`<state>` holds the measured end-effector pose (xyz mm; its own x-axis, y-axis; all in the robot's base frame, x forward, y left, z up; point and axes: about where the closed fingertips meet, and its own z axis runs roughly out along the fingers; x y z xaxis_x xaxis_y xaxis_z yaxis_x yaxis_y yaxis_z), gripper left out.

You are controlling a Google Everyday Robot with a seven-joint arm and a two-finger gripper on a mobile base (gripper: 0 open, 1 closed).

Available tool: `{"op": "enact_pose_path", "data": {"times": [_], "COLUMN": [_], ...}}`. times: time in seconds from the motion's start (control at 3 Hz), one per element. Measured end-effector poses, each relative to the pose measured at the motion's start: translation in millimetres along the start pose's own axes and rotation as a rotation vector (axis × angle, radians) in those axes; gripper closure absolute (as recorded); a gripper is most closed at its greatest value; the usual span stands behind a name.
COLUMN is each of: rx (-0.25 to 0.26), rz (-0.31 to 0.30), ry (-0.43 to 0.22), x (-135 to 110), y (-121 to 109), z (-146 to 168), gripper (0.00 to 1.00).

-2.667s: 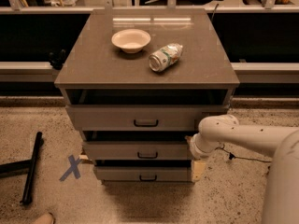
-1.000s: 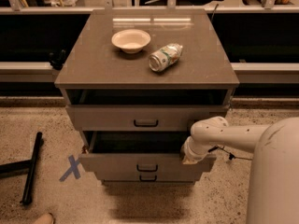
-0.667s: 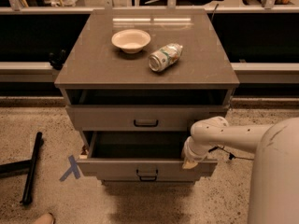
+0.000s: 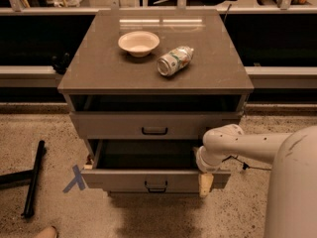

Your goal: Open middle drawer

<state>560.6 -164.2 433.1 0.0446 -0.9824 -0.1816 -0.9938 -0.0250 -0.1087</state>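
- The grey-brown flat-fronted middle drawer point(image 4: 124, 180) is standing well out of the cabinet, showing its dark inside, with the taller top drawer point(image 4: 114, 125) shut above it.
- The white robot arm point(image 4: 247, 145) is reaching in from the right, and its pale two-finger gripper point(image 4: 205, 180) is sitting on the right end of the drawer's front, well away from the small black centred handle point(image 4: 156, 186).
- The grip is released.
- Pulling from one corner is risking a skewed drawer, so I'd judge a straight, slow draw towards the robot is what is needed.
- The task is looking nearly done, so only a short pull should be needed before stopping.
- The cream bowl point(image 4: 138, 42) and the tipped can point(image 4: 174, 60) are lying on the grey cabinet top point(image 4: 99, 73); a jerk could roll the can.
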Motion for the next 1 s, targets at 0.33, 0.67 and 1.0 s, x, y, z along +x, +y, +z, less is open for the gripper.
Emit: {"op": "enact_pose_path", "data": {"times": [0.33,0.67,1.0], "rx": [-0.074,-0.121,-0.164], "rz": [-0.026,-0.044,-0.048], "ry": [-0.017,-0.018,-0.016], "x": [-5.4,-9.6,-9.4], "y": [24.2,44.5,62.2], "z": [7.3,6.2,5.9], "gripper": [0.02,0.03,0.21]}}
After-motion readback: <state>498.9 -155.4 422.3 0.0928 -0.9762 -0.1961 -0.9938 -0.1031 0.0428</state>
